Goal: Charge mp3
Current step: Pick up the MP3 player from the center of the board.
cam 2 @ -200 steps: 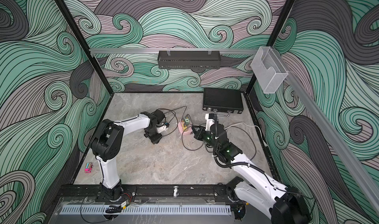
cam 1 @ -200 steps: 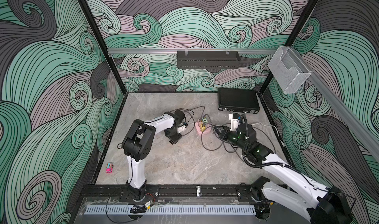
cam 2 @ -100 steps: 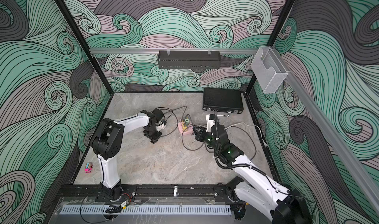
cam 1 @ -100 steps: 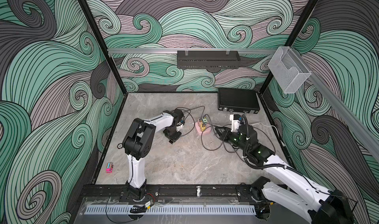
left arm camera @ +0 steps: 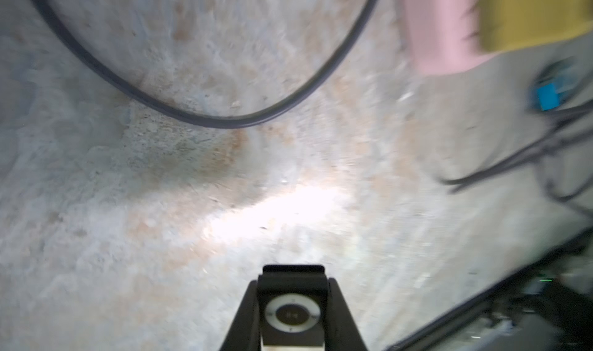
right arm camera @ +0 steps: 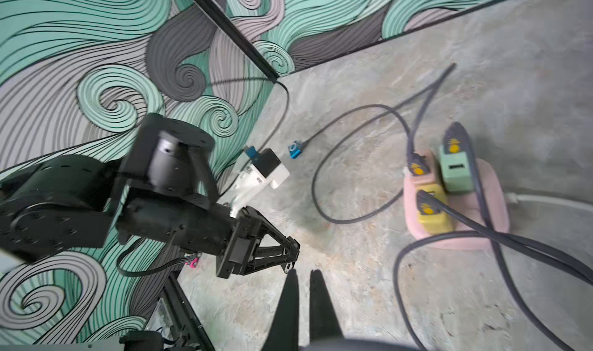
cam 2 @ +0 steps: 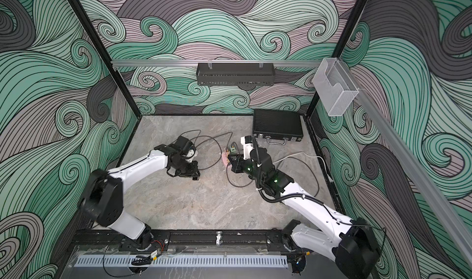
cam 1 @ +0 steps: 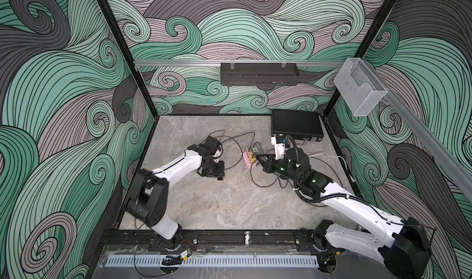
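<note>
Grey stone-patterned table (cam 1: 229,201) floors a cell walled in swirling green print. Half open a second ago, the left tool (left arm camera: 293,280) has narrowed onto the mp3 (left arm camera: 292,314), now pinched between its fingers with the control wheel facing the wrist camera. The pick looks done, so plugging in comes next. The right tool (right arm camera: 304,274) is shut and empty, its tips up by the power strip, well apart from the left tool's. Ahead of the left tool lies bare table, then a dark cable loop (left arm camera: 205,121). The blue plug (right arm camera: 294,150) and pink power strip (right arm camera: 481,237) lie beyond it. No wall or table edge crowds either tool.
</note>
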Motion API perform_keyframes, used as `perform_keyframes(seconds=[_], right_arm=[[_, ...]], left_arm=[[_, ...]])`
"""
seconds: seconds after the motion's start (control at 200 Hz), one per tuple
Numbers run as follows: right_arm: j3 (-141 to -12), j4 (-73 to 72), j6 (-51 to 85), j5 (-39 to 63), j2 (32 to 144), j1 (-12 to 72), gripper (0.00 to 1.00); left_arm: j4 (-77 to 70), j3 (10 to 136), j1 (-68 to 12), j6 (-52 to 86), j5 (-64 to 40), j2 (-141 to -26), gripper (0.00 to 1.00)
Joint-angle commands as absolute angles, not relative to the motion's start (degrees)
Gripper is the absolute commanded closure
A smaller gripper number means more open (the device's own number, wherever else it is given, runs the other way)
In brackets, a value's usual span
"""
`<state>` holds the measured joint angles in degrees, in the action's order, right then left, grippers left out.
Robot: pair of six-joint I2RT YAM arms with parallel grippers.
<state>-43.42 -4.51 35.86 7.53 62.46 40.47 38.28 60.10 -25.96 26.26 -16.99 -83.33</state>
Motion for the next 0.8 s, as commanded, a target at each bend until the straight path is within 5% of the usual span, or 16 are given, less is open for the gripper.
perform_keyframes(seconds=[0.0, 0.32, 0.796], right_arm=[[-46.0, -9.7, 33.2, 7.4, 63.4, 41.9, 1.0], [-45.9, -27.3, 30.0, 3.0, 64.9, 50.5, 1.0], [-47.4, -44.9, 25.9, -4.4, 73.0, 56.6, 1.0]], left_arm=[[31.1, 59.7, -26.0, 41.5, -19.8, -72.4, 0.92], [19.8, 52.5, -26.0, 60.6, -13.5, -57.0, 0.97], [8.9, 51.3, -29.9, 69.0, -12.0, -53.9, 0.98]])
